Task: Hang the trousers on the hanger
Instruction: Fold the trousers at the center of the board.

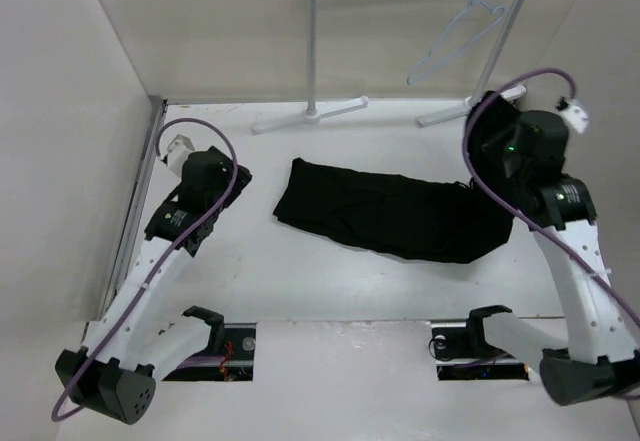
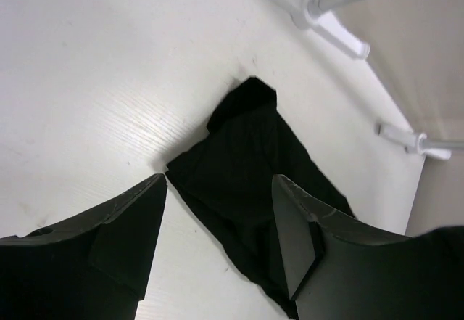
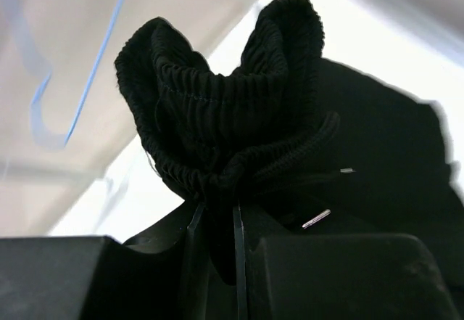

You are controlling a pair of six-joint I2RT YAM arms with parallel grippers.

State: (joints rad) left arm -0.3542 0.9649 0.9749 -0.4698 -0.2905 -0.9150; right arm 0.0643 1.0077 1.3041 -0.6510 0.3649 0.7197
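right gripper is clamped shut on a bunched wad of the ribbed waistband, at the right-hand end of the trousers; the rest of the garment lies flat across the middle of the table. left gripper hangs over the other end with its fingers spread, gripping nothing, black cloth showing between them below. hanger hangs by its hook from the rail of the rack, up behind the right arm, nothing on it. risks as I see them: (1) the pinch takes only a small wad of elastic, so once the cloth's weight comes off the table it could creep out of the jaws; (2) with the far end free, the legs will trail and drag, and a single hold point gives a rope of cloth, not a neat fold to lay over the bar; (3) hanger sits loose on the rail, so a push from cloth or gripper will likely swing it or knock it off; (4) the purple cable on the right arm loops close to the rack pole and hanger, snag risk if the arm goes up there. containers: none in view; the only thing meant to carry anything is the hanger, and it's bare
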